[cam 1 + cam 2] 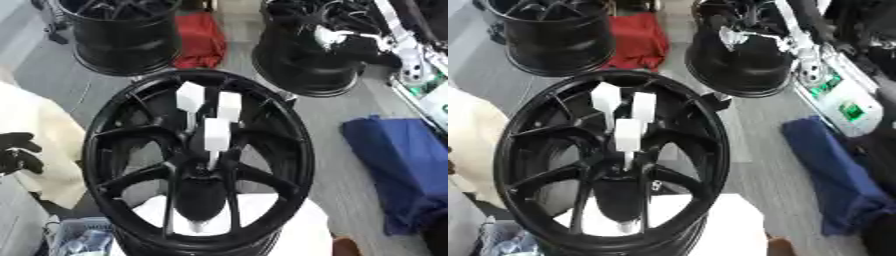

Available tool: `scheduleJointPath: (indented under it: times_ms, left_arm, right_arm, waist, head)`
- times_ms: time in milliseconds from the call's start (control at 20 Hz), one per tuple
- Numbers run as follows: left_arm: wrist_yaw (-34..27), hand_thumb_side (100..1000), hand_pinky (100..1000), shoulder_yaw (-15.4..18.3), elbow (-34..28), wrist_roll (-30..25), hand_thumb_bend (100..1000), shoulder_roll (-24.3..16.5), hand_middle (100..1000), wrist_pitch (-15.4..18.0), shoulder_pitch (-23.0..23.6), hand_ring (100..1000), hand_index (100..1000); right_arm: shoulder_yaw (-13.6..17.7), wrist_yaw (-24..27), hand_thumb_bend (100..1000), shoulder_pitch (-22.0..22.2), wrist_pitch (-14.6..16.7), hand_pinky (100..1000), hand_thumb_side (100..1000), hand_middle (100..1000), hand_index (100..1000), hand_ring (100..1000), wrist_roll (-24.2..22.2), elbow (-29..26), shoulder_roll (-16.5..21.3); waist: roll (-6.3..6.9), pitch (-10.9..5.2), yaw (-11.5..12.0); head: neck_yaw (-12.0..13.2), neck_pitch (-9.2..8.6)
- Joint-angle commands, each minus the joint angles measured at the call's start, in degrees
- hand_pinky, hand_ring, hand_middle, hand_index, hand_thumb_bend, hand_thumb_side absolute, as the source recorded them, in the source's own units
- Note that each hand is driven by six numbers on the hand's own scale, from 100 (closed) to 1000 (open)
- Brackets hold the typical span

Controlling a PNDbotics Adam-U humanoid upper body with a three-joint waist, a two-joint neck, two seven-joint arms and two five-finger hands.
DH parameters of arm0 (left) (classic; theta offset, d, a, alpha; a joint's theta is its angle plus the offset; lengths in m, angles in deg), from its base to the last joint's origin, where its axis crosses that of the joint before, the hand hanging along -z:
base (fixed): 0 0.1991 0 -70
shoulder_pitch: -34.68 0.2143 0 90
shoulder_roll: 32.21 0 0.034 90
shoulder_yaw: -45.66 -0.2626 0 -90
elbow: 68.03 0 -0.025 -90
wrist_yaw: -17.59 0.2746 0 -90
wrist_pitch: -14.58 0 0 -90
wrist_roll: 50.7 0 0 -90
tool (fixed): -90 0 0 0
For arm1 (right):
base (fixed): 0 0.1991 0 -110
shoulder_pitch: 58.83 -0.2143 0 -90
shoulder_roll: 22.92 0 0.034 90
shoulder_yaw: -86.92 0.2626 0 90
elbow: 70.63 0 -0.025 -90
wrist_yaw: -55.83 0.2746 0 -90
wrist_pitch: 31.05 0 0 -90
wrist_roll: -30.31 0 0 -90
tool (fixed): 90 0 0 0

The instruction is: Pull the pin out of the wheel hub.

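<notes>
a workshop or wheel-servicing area is indicated. one glossy black multi-spoke alloy wheel is seen set above a grey floor (346,107), two more (122,35) standing at the far side. a crumpled red cloth (201,40) and a folded blue cloth (402,165) are noted, and a white electronic unit with green parts (842,102) is seen at the right edge.

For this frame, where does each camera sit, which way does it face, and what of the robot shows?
Left eye view: in the head, looking down at the wheel and its white pins; the left hand shows at the left edge.
Right eye view: beside it, facing the same way; the right hand shows at the upper right.
Both share the wheel, the pins, the blue cloth.
</notes>
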Motion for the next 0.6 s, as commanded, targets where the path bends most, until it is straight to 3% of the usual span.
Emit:
scheduleJointPath:
  times_ms: [50, 300, 600]
  left_arm:
    - [0.2, 794, 592, -0.1, -1.4, 0.0, 100, -1.4, 629, -0.2, -0.5, 584, 801]
    - [0.1, 796, 591, 0.2, -1.4, 0.0, 100, -1.3, 629, -0.3, -0.3, 585, 800]
    - [0.3, 797, 591, -0.1, -1.6, 0.0, 100, -1.0, 629, -0.7, -0.2, 585, 800]
  right_arm:
    - [-3.6, 2.9, 372, -3.7, -1.9, 817, 445, 853, 923, 828, -2.7, -0.8, -0.8]
    - [-11.0, 7.4, 400, -6.5, -6.3, 832, 441, 881, 935, 857, -7.2, -2.9, -1.7]
    - [-19.2, 12.7, 404, -12.2, -11.6, 840, 445, 883, 939, 866, -12.5, 1.4, -9.1]
  waist:
    - [0.26, -0.76, -0.4]
    - [0.4, -0.9, -0.9]
    - [0.4, -1.07, -0.9]
  head:
    - [0.3, -0.13]
    - [0.7, -0.11]
    - [1.0, -0.32]
